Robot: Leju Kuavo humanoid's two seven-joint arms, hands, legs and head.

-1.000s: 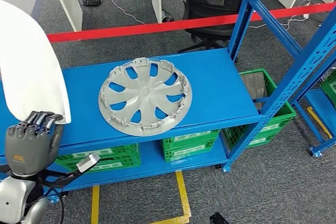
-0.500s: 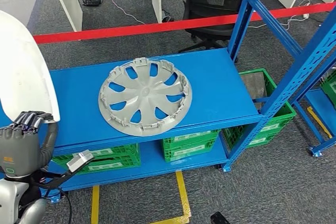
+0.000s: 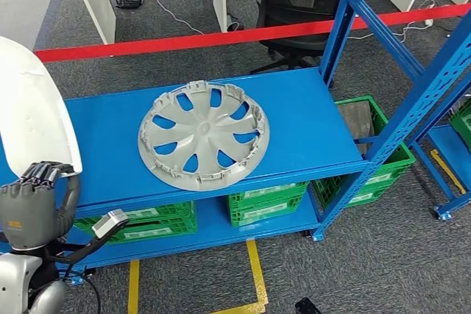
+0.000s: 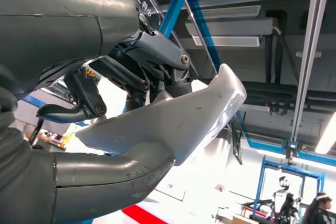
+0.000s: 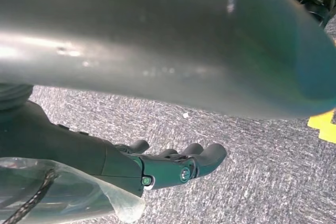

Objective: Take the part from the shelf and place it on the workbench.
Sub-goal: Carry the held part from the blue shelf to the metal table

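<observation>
The left hand (image 3: 33, 207) at eight o'clock grips the white curved plastic shell part (image 3: 30, 115) by its lower edge, the empty right hand (image 5: 174, 166) hangs with fingers loosely apart, so carry it level, without swinging, to the workbench.

Three views — one high, two at the wrists

Head view looks down on the blue shelf (image 3: 299, 119); left wrist faces up at ceiling, close; right wrist faces floor — grey carpet (image 5: 245, 171) shared.

Some text is partly legible on a banner here.
</observation>
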